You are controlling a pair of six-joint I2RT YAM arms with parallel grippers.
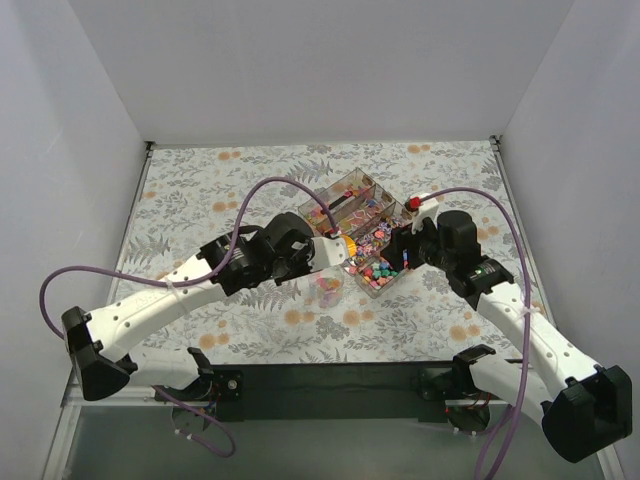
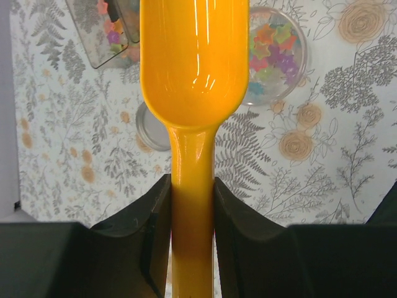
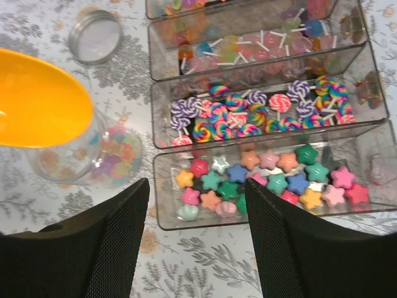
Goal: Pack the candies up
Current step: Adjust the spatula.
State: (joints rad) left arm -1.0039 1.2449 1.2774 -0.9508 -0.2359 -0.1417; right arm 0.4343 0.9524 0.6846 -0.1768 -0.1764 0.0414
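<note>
My left gripper (image 2: 192, 186) is shut on the handle of the orange scoop (image 2: 193, 56). It holds the scoop's bowl above the tablecloth, beside a clear jar (image 2: 276, 53) partly filled with small mixed-colour star candies. The inside of the scoop shows. In the right wrist view the scoop (image 3: 40, 99) hangs over the jar (image 3: 93, 155). My right gripper (image 3: 197, 186) is open and empty above the near edge of the clear tray (image 3: 162, 214). The tray's front compartment holds star candies (image 3: 248, 177). From the top I see the left gripper (image 1: 325, 250), the right gripper (image 1: 400, 250) and the jar (image 1: 327, 287).
The tray (image 1: 345, 183) has several compartments, one with swirl lollipops (image 3: 260, 112) and others with more sweets. The jar's metal lid (image 3: 94, 35) lies on the floral cloth left of the tray and also shows in the left wrist view (image 2: 152, 127). White walls enclose the table.
</note>
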